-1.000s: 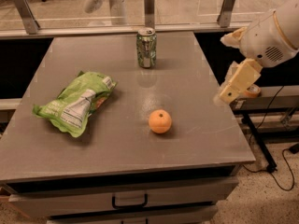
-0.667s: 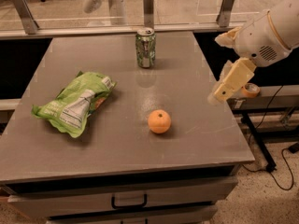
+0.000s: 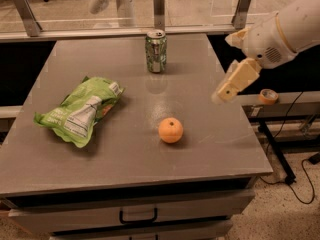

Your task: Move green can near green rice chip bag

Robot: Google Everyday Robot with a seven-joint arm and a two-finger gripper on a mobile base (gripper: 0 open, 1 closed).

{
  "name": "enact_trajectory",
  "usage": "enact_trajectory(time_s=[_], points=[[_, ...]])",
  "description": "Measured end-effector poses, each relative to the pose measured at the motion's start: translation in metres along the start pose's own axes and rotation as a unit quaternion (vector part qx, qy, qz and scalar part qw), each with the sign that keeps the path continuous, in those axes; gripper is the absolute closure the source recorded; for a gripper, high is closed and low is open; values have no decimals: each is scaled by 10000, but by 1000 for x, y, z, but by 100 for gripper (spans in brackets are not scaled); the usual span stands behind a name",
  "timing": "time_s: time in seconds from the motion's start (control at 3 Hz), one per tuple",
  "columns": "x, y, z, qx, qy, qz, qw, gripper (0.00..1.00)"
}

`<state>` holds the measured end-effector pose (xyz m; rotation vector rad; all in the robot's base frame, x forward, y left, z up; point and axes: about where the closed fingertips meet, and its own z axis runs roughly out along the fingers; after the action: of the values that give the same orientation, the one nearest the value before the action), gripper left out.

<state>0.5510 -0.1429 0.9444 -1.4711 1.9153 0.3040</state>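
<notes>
The green can [image 3: 156, 51] stands upright near the far edge of the grey table [image 3: 210, 149], silver top up. The green rice chip bag [image 3: 80, 110] lies flat on the table's left side, white label panel facing up. My gripper [image 3: 227, 90] hangs over the table's right edge, well to the right of the can and nearer the camera, holding nothing. It touches neither object.
An orange [image 3: 171, 130] sits in the middle of the table between can and front edge. A glass rail with metal posts [image 3: 159, 6] runs behind the table. A roll of tape [image 3: 268, 96] lies on a shelf to the right. Drawers are below the tabletop.
My arm and gripper have shifted left, in over the table's right edge and toward the can. The can, bag and orange have not moved.
</notes>
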Motion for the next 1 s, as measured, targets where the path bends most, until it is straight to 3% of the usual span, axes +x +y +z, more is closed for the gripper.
enact_trajectory(time_s=[0.33, 0.67, 1.0], points=[[-8, -41, 34, 322, -459, 442, 9974, 0], [-8, -80, 64, 654, -920, 936, 9892, 0], [-24, -111, 99, 778, -1289, 1207, 9812, 0]])
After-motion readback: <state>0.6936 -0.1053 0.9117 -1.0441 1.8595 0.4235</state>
